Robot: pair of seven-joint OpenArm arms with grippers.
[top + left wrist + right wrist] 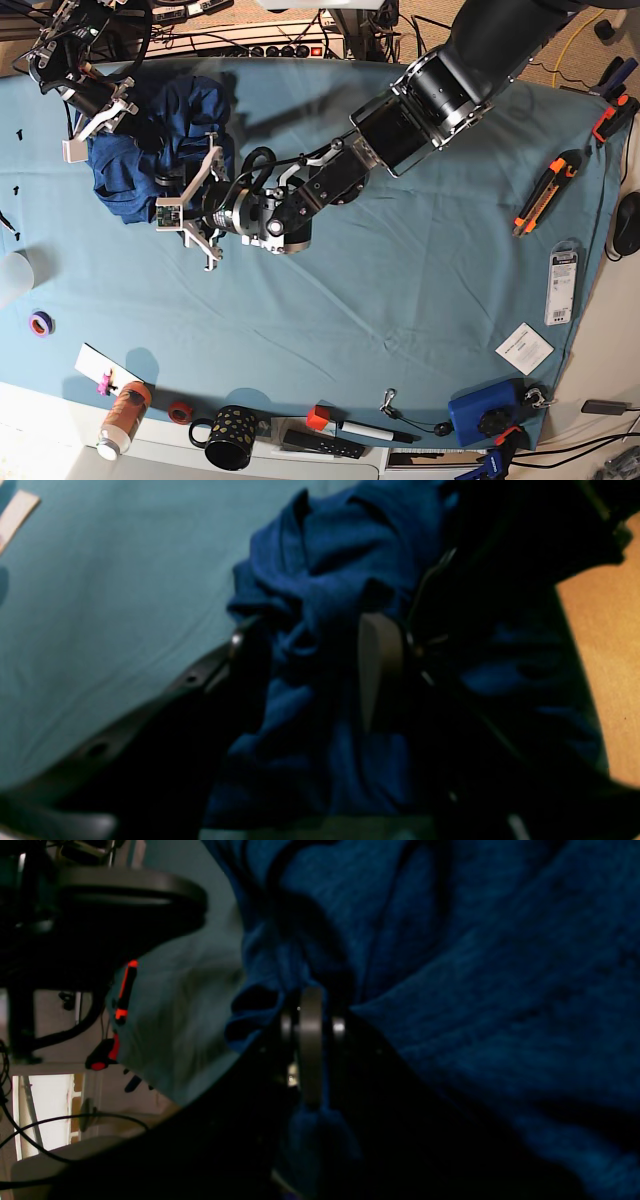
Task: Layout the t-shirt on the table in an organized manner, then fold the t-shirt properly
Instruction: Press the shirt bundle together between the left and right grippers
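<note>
The dark navy t-shirt (pixel 130 170) lies crumpled in a heap at the far left of the teal-covered table (pixel 400 330). My right gripper (pixel 95 115) sits on the heap's upper left edge. In the right wrist view it (pixel 312 995) is shut, pinching a fold of the t-shirt (pixel 475 990). My left gripper (pixel 175 205) reaches in from the right to the heap's lower right edge. In the left wrist view it (pixel 307 630) stands open, with bunched t-shirt fabric (pixel 325 555) between its wide-set fingers. Bare table cloth (pixel 100 605) lies to one side.
An orange box cutter (pixel 540 195), a packaged tool (pixel 562 285) and a white card (pixel 525 348) lie at the right. Along the near edge are a blue box (pixel 485 415), a pen (pixel 370 432), a black mug (pixel 228 437) and a bottle (pixel 120 420). A purple tape ring (pixel 40 322) lies at the left.
</note>
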